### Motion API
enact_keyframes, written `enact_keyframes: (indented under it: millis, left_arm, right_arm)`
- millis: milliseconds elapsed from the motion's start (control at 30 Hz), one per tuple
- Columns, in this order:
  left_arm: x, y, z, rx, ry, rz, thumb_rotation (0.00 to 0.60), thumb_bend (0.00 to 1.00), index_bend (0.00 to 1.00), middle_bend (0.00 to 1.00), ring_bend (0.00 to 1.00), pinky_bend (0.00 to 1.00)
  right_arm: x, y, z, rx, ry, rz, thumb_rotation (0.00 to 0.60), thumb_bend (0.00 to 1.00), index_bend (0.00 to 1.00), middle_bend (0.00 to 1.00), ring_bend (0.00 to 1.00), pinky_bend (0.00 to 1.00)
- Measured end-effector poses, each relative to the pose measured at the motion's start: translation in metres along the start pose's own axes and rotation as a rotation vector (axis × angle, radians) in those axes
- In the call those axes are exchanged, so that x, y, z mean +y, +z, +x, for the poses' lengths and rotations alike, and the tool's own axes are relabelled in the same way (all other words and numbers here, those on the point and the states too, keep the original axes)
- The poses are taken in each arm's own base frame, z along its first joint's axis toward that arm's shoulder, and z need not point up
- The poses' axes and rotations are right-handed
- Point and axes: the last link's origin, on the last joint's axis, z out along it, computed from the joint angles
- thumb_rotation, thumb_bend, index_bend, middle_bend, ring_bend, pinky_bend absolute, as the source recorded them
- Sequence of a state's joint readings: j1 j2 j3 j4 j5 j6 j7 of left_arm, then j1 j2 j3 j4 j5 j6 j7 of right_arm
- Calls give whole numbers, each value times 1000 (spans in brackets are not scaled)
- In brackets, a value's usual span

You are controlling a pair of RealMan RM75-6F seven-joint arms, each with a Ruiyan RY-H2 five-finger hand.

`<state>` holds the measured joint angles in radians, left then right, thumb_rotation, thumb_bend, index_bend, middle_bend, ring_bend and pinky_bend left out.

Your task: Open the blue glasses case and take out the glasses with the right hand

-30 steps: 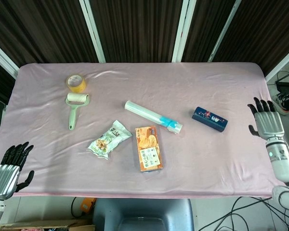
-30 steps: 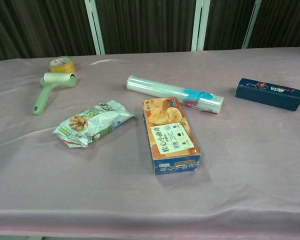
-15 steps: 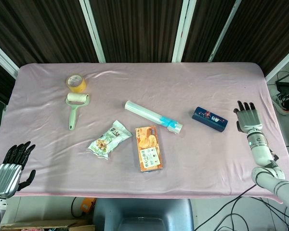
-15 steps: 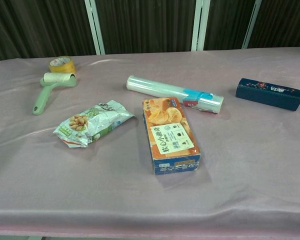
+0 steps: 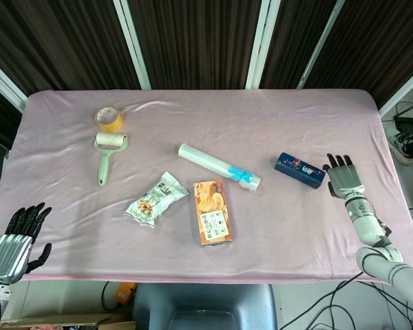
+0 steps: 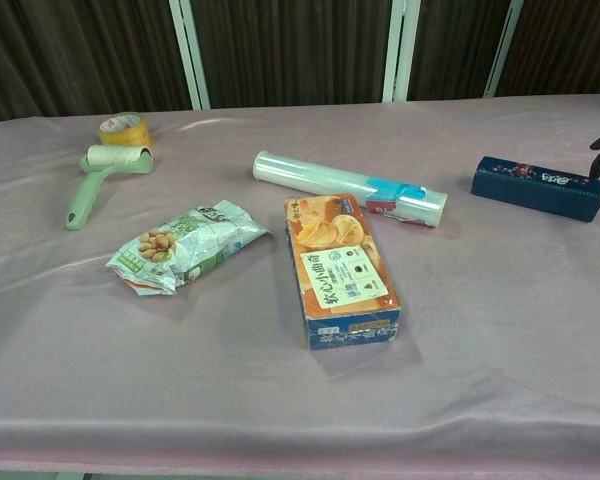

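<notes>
Both hands empty, fingers spread. Left hand (image 5: 14,242) hangs off the near left corner of the table (image 5: 296,227), well apart from everything. Near centre: orange snack box (image 5: 213,212), nut packet (image 5: 155,199). Mid-table right: blue glasses case (image 5: 299,170), lid closed, lying flat; right hand (image 5: 342,177) just beside its right end, fingertips near it, contact can't be confirmed. Film roll (image 5: 218,167) left of case. Farther left: lint roller (image 5: 108,155), tape roll (image 5: 109,118).

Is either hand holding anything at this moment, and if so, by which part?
Nothing is held. The right hand is open beside the closed blue glasses case, not gripping it; the left hand is empty at the table's near edge.
</notes>
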<state>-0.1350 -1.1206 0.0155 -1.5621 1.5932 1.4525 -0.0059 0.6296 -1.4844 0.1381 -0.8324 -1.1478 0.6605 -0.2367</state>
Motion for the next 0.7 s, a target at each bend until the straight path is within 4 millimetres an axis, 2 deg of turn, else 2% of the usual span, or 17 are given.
enact_keyframes:
  millis: [433, 700]
  left_arm:
    - [3, 2, -3, -14, 10, -7, 600, 408, 0, 0, 0, 5]
    - [3, 2, -3, -14, 11, -9, 600, 407, 0, 0, 0, 6]
  right_arm:
    - [-8, -11, -10, -3, 10, 52, 600, 706, 359, 0, 0, 0]
    - [-26, -21, -12, 8, -11, 129, 600, 706, 355, 0, 0, 0]
